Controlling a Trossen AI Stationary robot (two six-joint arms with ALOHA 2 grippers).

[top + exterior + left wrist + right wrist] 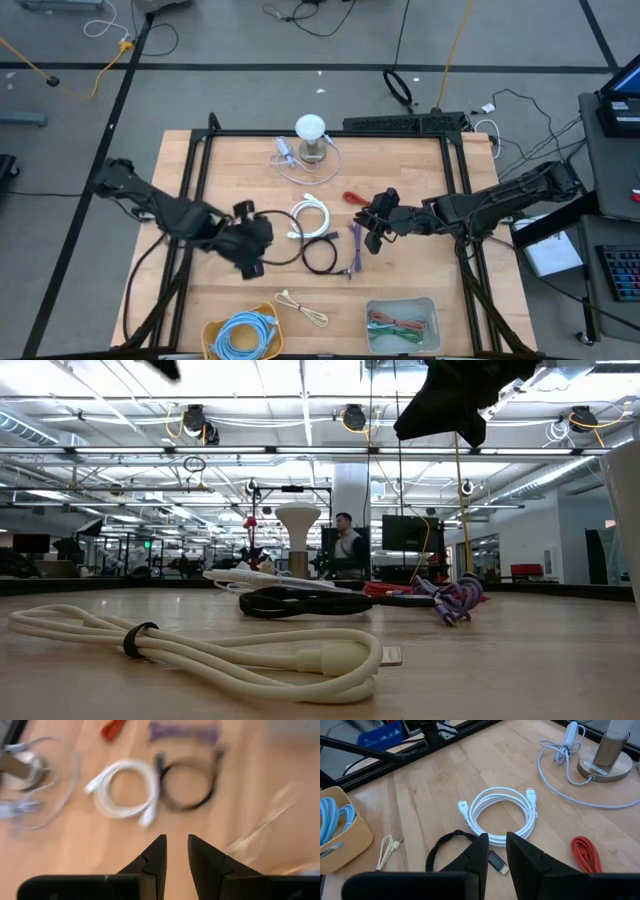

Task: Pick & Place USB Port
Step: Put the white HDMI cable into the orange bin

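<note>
Although several cables lie on the pale wooden table [400, 290], the high view makes the coiled white USB cable [311, 218] the landmark, near the table's middle; the left gripper [250, 252] hangs just to its left and a little nearer the front edge, the right gripper [371, 235] just to its right, so neither arm is clearly nearer from above, and I cannot tell the jaws' state here. Beside the white coil sit a looped black cable [320, 255] toward the front, a purple bundled cable [355, 248] to its right and a small red cable [355, 198] behind that; a yellow tub of blue cable [243, 335] and a clear tray of red and green cables [402, 325] stand along the front edge. From the low view a cream cable [210, 648] fills the foreground, with the black loop [300, 601] and purple bundle [452, 598] beyond, both grippers raised clear of the table. Seen from the left wrist, that arm's fingers [156, 860] stand slightly apart, holding nothing, the white coil [127, 790] ahead and off to one side. Seen from the right wrist, its fingers [479, 852] are likewise slightly parted and empty, the white coil [502, 815] lying flat directly ahead, its plugs pointing outward at either side, so this arm looks better lined up
</note>
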